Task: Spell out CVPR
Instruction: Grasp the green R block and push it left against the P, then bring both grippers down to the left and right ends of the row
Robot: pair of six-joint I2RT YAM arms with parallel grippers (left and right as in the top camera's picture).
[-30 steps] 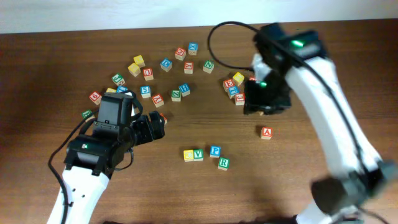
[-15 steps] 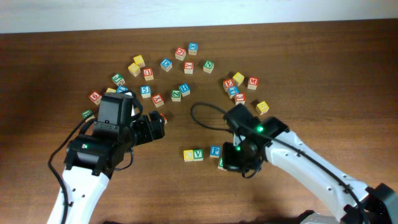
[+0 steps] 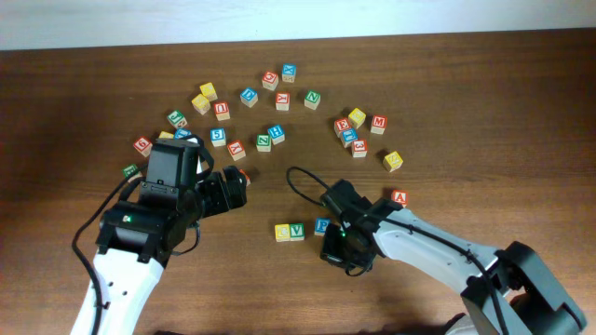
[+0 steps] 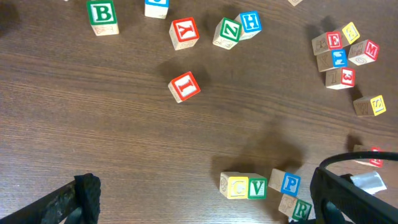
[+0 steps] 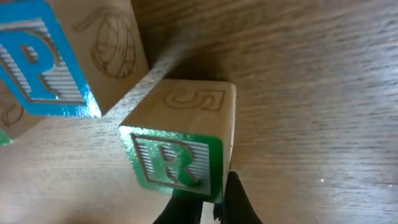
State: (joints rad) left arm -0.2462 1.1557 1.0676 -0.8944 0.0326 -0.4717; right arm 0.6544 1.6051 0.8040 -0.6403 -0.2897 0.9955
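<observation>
- Lying near the surface's (image 3: 484,102) front edge, C (image 3: 282,232) and V (image 3: 297,231) are seen touching, P (image 3: 322,225) just beside V.
- R (image 5: 177,165) is met at its corner by the closed right end effector (image 5: 217,202).
- Left end effector (image 3: 235,189) is held apart, empty.

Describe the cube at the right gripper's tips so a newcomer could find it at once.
On the wooden table, look past the scattered cubes to the short row near the front: yellow C, green V, blue P. The R cube sits just beyond the P, slightly out of line, at the shut right gripper. Only it shows a green R.
</observation>
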